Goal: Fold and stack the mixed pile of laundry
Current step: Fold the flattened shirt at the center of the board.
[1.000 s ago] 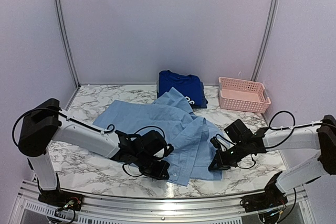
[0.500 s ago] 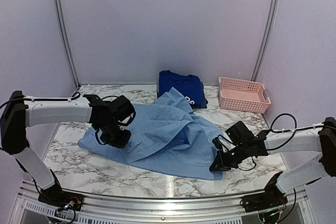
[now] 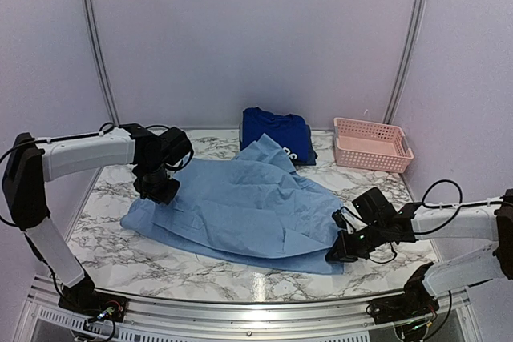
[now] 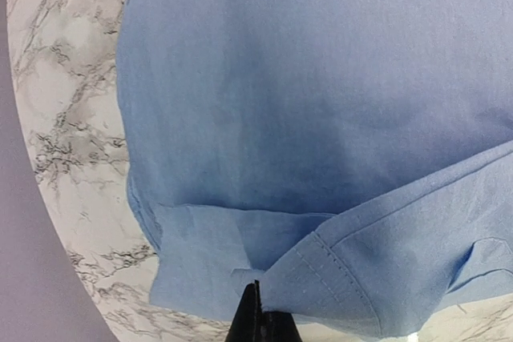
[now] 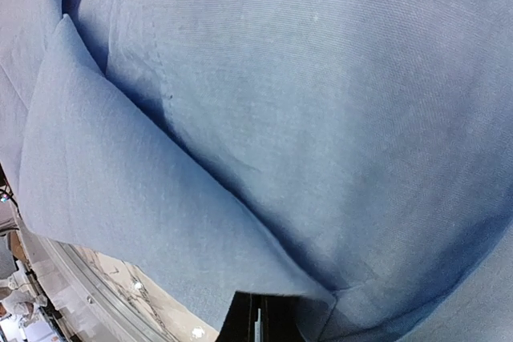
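light-blue shirt (image 3: 248, 206) spread on marble table (image 3: 136, 258), pinched at both ends.
wrist views only: left gripper (image 4: 258, 315) and right gripper (image 5: 258, 314) clamped on hem folds. top view only: royal-blue T-shirt (image 3: 274, 130) folded behind.

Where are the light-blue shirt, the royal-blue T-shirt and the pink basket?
light-blue shirt (image 3: 240, 206), top external view, middle of the spread cloth.
royal-blue T-shirt (image 3: 271, 128), top external view, its upper face.
pink basket (image 3: 370, 159), top external view, near lattice wall.
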You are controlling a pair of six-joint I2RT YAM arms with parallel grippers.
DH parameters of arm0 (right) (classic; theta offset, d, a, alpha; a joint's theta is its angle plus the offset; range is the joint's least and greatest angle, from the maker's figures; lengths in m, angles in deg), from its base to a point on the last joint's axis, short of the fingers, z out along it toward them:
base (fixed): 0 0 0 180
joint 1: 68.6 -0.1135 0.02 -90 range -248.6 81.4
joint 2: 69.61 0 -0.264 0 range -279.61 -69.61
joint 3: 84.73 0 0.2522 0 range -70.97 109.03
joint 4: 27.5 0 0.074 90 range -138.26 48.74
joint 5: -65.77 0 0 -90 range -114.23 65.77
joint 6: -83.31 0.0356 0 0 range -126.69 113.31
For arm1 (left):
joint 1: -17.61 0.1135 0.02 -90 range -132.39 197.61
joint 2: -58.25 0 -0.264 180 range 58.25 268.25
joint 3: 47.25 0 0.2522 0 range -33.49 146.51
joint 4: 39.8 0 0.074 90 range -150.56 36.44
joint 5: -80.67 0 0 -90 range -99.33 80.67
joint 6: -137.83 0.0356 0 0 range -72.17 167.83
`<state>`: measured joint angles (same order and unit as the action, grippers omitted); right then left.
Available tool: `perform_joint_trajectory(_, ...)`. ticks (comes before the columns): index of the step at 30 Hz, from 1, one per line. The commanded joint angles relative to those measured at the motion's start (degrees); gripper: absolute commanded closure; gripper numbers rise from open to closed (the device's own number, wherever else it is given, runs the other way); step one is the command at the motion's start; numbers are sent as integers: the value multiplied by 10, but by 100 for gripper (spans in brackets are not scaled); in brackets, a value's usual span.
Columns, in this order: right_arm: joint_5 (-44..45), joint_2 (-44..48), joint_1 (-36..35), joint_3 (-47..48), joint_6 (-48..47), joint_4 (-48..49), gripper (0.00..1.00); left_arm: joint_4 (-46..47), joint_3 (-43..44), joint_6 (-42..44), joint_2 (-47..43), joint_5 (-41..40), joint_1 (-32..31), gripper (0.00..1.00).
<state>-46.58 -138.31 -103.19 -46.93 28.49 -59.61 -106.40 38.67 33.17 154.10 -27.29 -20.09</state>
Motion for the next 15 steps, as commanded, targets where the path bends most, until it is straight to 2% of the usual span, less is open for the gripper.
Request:
perform_joint_trajectory(1, 39, 1, 10, -3, -3, -54, 100, -54, 26, 42, 24, -79, 26, 100)
perform_joint_trajectory(3, 43, 7, 13, -3, -4, -58, 100, -65, 46, 42, 37, -114, 35, 100)
perform_joint_trajectory(6, 46, 9, 16, 2, -8, -66, 100, -67, 61, 47, 48, -122, 45, 100)
perform_joint_trajectory(14, 31, 24, 20, 15, -27, -74, 100, -68, 27, 42, 76, -122, 60, 100)
perform_joint_trajectory(15, 17, 30, 18, 23, -34, -77, 98, -68, 22, 39, 77, -120, 60, 92)
